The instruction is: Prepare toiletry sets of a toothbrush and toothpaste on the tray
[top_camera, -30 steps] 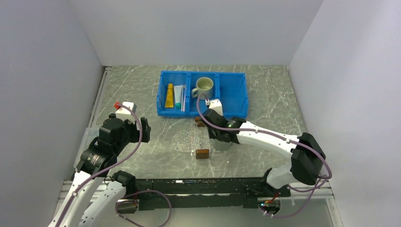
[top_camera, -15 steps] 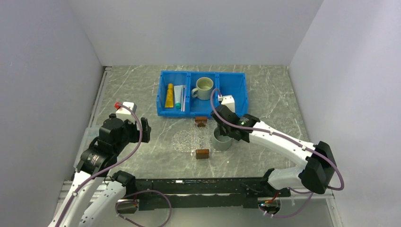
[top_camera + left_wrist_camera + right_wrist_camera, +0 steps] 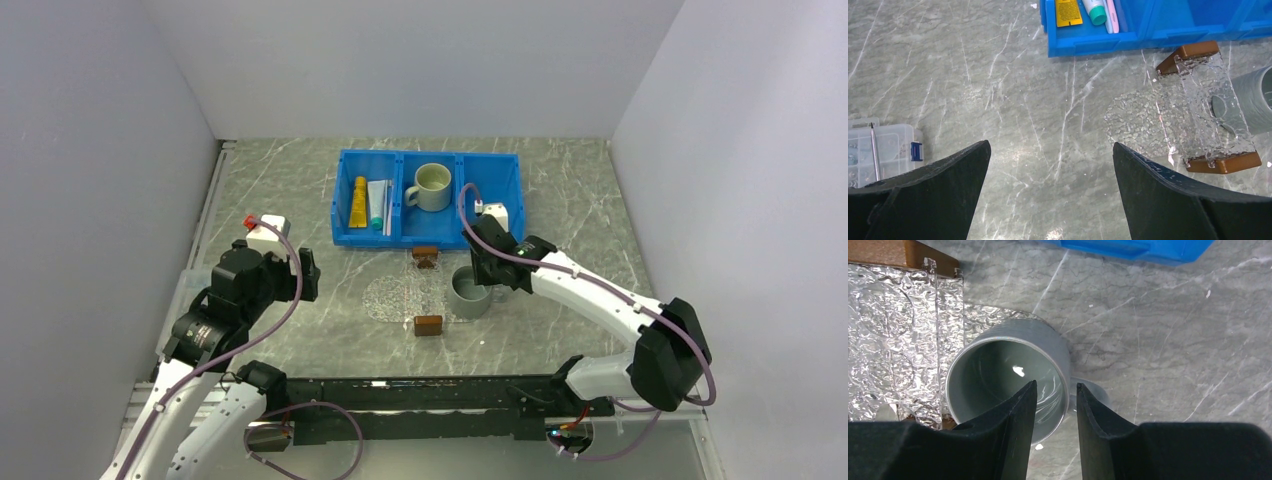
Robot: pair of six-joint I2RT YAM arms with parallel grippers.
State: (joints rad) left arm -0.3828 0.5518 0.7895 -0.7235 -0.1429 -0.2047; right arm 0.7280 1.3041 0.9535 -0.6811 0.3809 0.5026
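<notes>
Right pincer (image 3: 1056,385) hangs over the grey mug (image 3: 998,375), its jaws a little apart astride the mug's wall on the handle side, not clamping it. Left pincer (image 3: 1050,145) stands wide open above the table (image 3: 973,75), holding nothing. The clear tray (image 3: 1198,95) lies before the blue bin (image 3: 490,195), with the grey mug at its right edge. Yellow toothpaste (image 3: 358,202), white toothpaste (image 3: 377,203) and toothbrush (image 3: 386,208) lie in the bin's left compartment.
</notes>
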